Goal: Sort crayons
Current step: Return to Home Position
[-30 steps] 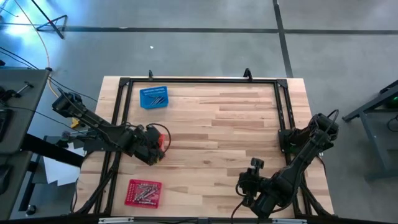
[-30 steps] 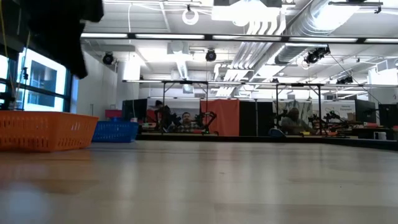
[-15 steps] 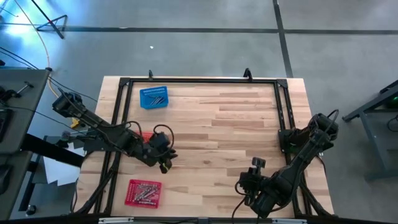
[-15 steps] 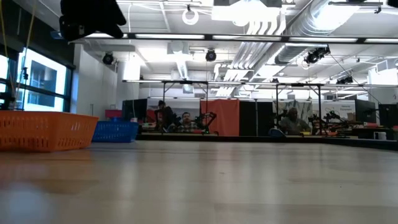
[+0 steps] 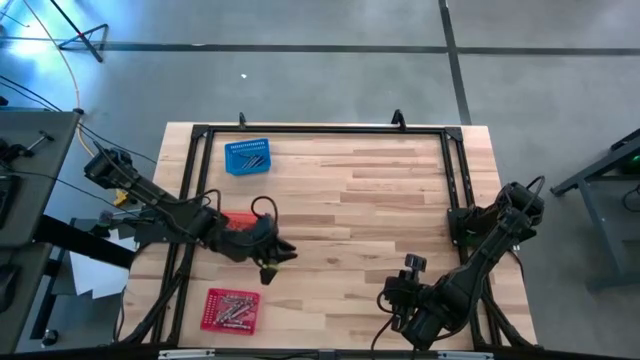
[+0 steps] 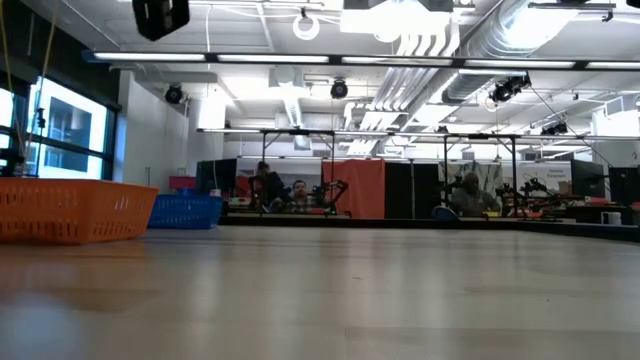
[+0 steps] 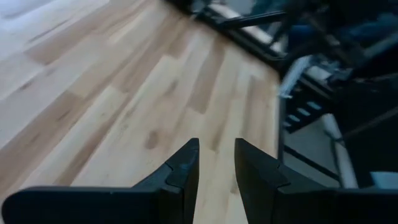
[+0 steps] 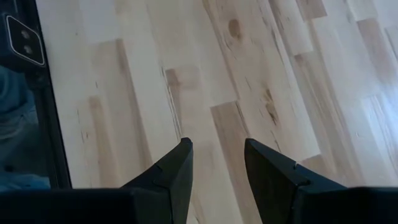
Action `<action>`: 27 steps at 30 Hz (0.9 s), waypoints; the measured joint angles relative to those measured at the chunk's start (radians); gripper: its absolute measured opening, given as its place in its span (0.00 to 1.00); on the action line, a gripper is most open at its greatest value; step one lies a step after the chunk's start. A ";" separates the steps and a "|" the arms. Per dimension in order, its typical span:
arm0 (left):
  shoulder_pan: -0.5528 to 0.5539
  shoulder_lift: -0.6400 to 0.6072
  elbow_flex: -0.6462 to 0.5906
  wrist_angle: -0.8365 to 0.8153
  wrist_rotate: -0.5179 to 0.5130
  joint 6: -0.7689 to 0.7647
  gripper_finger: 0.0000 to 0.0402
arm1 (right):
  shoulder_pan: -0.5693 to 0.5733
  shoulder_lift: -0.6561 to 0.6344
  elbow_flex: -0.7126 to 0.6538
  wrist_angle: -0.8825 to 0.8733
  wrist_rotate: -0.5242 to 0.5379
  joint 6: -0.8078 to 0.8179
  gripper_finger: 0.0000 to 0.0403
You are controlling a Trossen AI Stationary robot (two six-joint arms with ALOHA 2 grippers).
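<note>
The crayons (image 5: 232,308) lie inside the red basket (image 5: 206,326), with more in the blue basket (image 5: 230,168) well apart from it, and none shows loose on the surface (image 5: 370,200). The left pincer (image 7: 216,144) hangs high beside the red basket, fingers slightly parted and empty, likely because nothing remains to carry. The right pincer (image 8: 217,144), also open and empty, waits well apart from that basket.
</note>
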 joint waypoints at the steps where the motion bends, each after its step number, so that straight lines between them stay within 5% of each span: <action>1: -0.001 0.000 0.000 0.021 0.012 0.016 0.22 | 0.000 0.000 0.000 0.002 0.000 0.000 0.35; 11: -0.005 0.000 0.000 0.285 0.087 0.105 0.22 | 0.000 0.000 0.000 0.022 -0.004 0.000 0.35; 27: -0.035 0.004 0.000 0.253 -0.026 0.133 0.22 | 0.000 0.000 0.000 0.024 -0.004 0.000 0.35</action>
